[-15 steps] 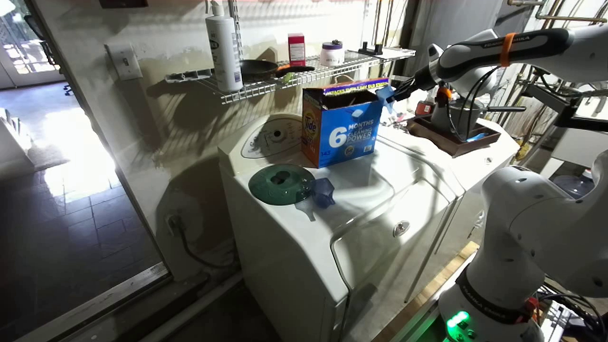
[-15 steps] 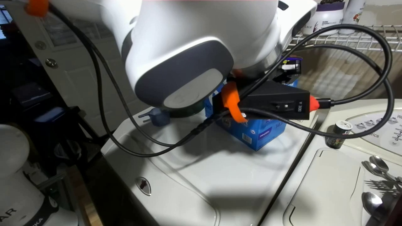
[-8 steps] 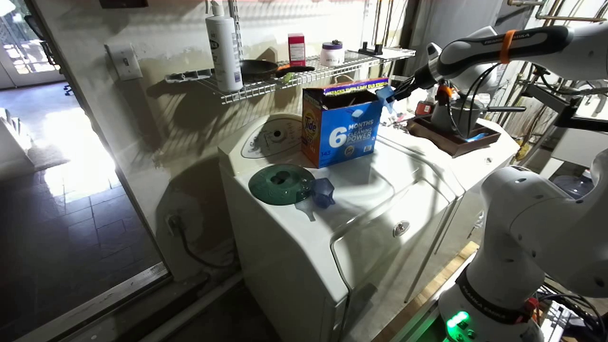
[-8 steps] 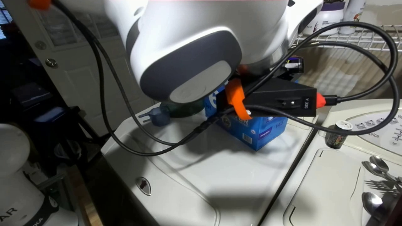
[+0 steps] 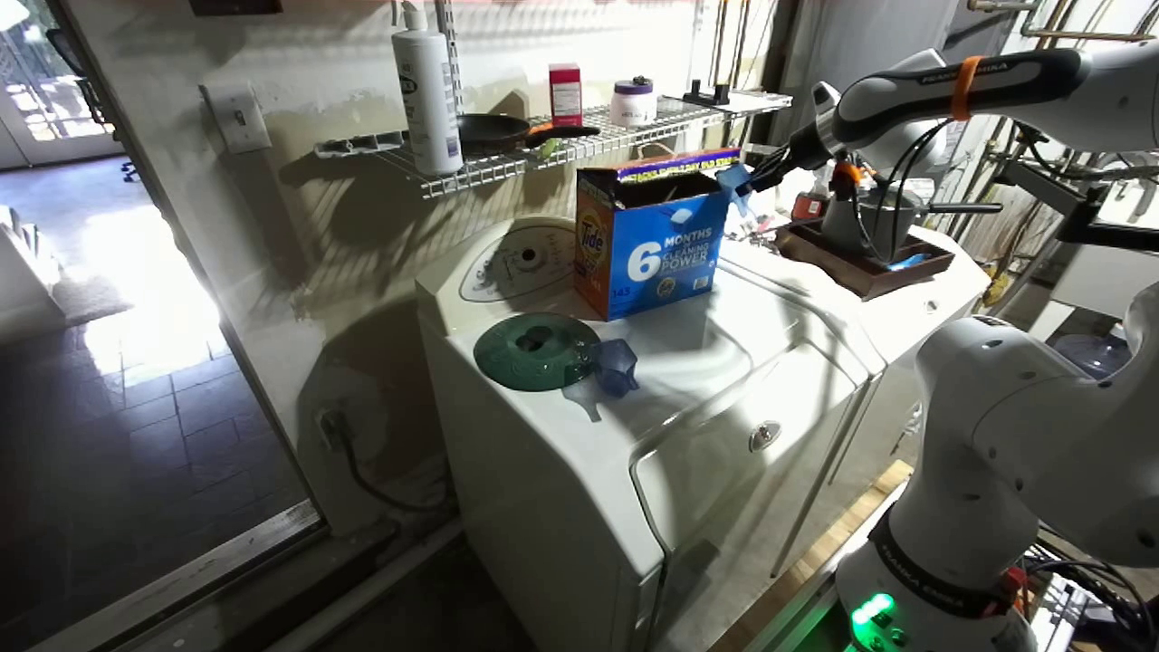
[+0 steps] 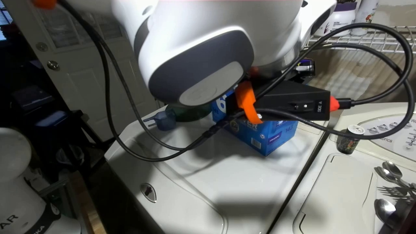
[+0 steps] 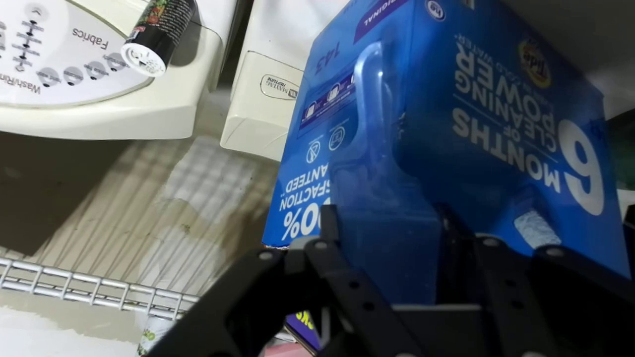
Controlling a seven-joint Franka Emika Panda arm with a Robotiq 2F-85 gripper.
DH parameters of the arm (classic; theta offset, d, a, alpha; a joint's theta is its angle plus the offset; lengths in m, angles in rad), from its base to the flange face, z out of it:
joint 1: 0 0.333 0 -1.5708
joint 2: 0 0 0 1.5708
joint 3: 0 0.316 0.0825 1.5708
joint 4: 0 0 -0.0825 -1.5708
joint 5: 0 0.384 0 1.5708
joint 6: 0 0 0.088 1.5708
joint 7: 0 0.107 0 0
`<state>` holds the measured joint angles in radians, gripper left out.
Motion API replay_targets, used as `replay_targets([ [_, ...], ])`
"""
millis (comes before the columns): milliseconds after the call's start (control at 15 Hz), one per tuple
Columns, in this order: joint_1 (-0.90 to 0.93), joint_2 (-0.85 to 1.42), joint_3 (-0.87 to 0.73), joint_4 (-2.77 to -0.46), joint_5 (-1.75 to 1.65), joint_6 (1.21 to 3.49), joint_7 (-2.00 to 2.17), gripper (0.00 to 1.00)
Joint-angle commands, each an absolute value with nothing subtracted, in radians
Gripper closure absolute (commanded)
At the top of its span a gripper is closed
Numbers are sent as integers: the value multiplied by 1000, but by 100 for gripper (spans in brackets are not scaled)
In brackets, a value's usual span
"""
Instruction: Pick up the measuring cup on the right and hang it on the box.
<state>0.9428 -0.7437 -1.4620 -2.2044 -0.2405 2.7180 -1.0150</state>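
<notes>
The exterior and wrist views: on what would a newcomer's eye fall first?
Probably on the large blue box, standing on a white machine. Next comes a small blue cup, held in the gripper near the box's upper corner. A round green disc lies on that machine too.

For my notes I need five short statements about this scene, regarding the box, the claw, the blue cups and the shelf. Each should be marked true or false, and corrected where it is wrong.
The box is closed on top. False: its top is open.
The claw grips a blue measuring cup. True.
A second blue cup is next to the green disc. True.
The claw is over the green disc. False: it is by an upper corner of the box.
A frying pan is on the wire shelf. True.
</notes>
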Motion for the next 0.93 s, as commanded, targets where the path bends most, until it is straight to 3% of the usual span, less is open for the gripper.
replay_targets([
  [0, 988, -761, -1484, -2175, -207, 2691, -1047, 39],
  [67, 991, -761, -1485, -2175, -207, 2689, -1047, 35],
  [200, 1003, -761, -1492, -2173, -208, 2689, -1046, 38],
  [400, 1018, -762, -1500, -2165, -209, 2688, -1043, 36],
  [533, 1021, -762, -1501, -2162, -211, 2689, -1043, 11],
  [733, 1023, -761, -1503, -2160, -212, 2690, -1043, 1],
  [867, 1023, -761, -1503, -2160, -213, 2690, -1043, 0],
])
